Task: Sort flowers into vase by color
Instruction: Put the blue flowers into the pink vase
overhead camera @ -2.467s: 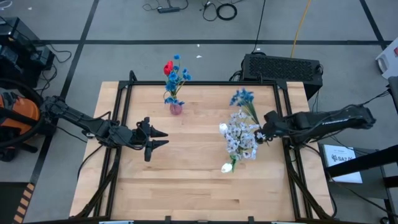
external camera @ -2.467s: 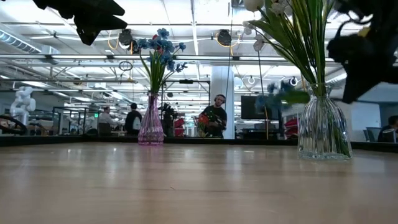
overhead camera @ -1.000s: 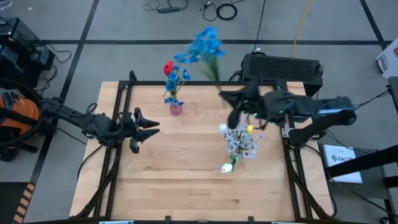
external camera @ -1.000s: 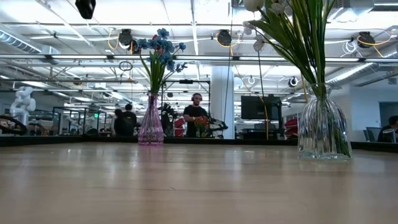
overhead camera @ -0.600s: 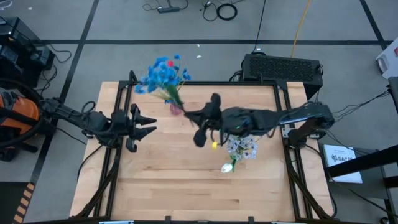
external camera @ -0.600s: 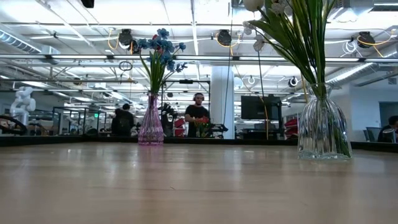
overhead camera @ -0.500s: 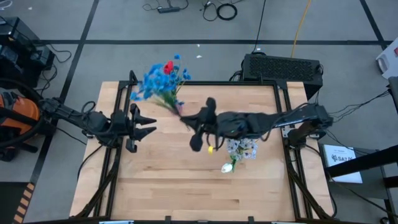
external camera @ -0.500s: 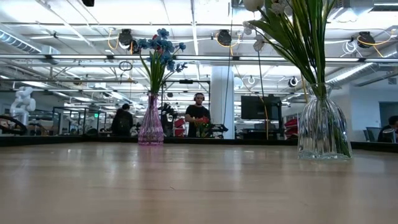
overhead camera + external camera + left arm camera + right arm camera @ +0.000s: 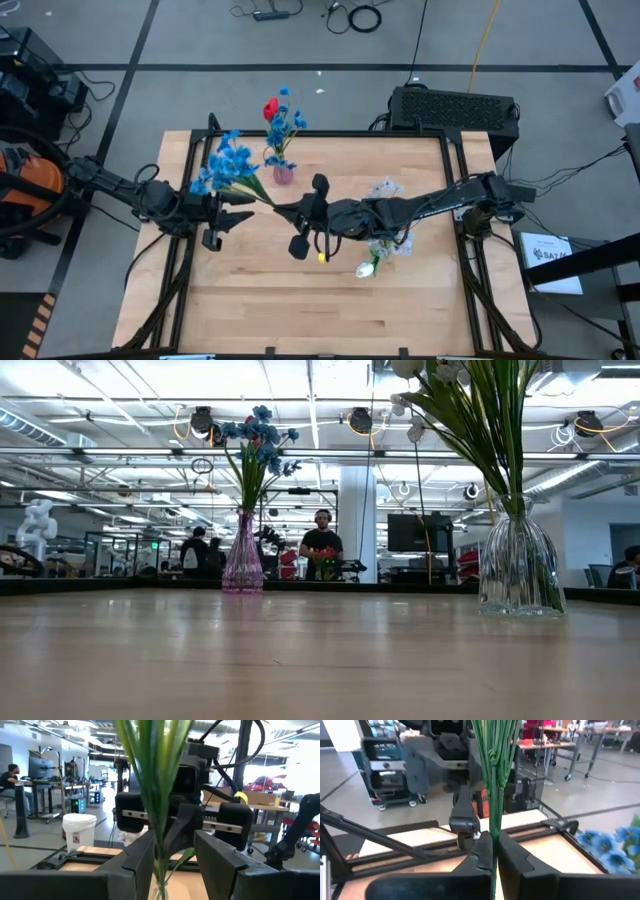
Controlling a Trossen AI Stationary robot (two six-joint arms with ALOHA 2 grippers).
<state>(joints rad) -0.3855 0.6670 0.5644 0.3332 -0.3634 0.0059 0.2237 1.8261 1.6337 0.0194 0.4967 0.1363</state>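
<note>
2 claws meet above the counter (image 9: pixel 300 300): the right claw (image 9: pixel 283 210) is clamped on the green stems of a blue spray (image 9: pixel 222 166), held between the spread fingers of the left claw (image 9: pixel 243 209). Beyond stands a pink vase (image 9: pixel 283 175); a clear vase (image 9: pixel 520 572) holds white blooms.

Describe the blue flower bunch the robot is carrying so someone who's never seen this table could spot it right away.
Start at the wooden table and find the two dark arms meeting left of its middle. The right gripper is shut on the blue spray, with the open left gripper facing it. Unlike the flowers in the pink vase and the clear vase, it hangs in the air, blossoms pointing toward the table's left edge.
</note>
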